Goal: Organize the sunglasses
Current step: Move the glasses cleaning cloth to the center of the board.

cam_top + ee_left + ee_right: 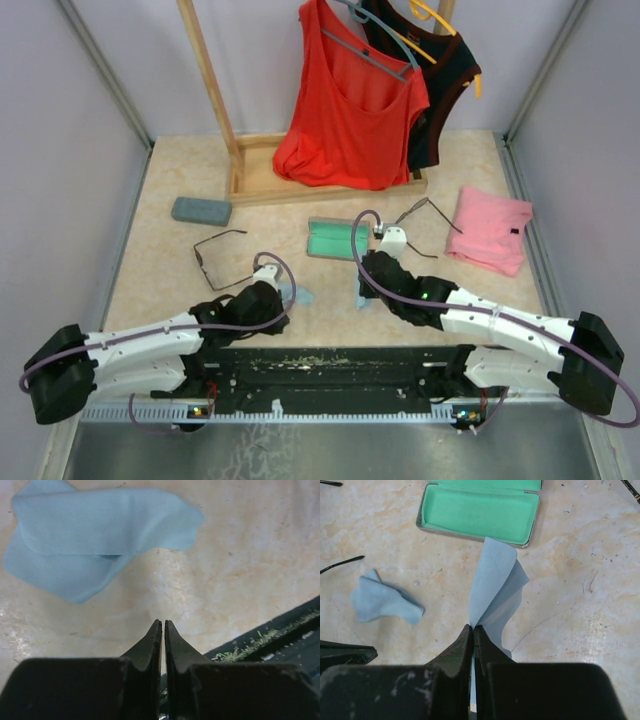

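Left hand (163, 622) pinched shut, empty; loose cloth (95, 540) lies ahead, untouched.
Right hand (472, 627) clamps held cloth (495, 590) by edge, near open case (480, 510).
Sunglasses: one pair (220, 237) on table left, other pair (430, 202) behind right hand.
Risk: thin edge grip, so held cloth may slip out.

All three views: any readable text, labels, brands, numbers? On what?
No readable text anywhere.
The small dark tag on the folded pink garment is too small to read.
The open glasses case with mint-green lining shows no marking.
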Available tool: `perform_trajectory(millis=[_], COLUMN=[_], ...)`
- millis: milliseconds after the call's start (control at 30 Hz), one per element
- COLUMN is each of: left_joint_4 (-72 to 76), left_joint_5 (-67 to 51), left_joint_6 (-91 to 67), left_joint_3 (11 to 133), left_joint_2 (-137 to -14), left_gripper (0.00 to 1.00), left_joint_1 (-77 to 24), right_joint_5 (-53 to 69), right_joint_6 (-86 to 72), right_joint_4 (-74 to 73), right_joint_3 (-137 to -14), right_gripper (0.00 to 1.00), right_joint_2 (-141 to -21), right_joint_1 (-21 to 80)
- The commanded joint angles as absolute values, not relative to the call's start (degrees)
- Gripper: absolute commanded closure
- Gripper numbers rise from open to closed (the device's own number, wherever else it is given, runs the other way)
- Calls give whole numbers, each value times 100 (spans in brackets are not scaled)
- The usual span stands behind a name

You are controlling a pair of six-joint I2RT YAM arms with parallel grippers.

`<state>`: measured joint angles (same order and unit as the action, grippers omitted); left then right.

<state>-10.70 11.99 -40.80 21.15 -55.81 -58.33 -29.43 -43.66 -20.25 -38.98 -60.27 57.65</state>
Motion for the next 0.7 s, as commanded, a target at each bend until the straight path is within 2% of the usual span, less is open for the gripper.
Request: perform_trajectory(millis=[0,300,533,667], left_joint_4=[-914,-519,-181,277], left_joint_5=[1766,2351,2357,2101], left_joint_6=[-4273,-3939,-3575,-3331], left_joint_3=[2177,2641,3012,3161], left_joint_2=[-6067,-7153,-7967,-8358], left_gripper=[90,68,57,55], left_joint_1=[-5849,-5613,-5135,-4714], right_joint_5=[-3033,-2942,-2944,-2986], right_joint_6=[-4407,-4249,-4155,-4124], right_joint_4=[-1792,-1652,-1609,-1624], right_joint_3=[-3920,-3965,-3957,-3933], right_gripper=[100,100,100,100], right_joint_2=[-5919,-6058,-6108,-6104], right_joint_1=[5814,5810,5809,5803])
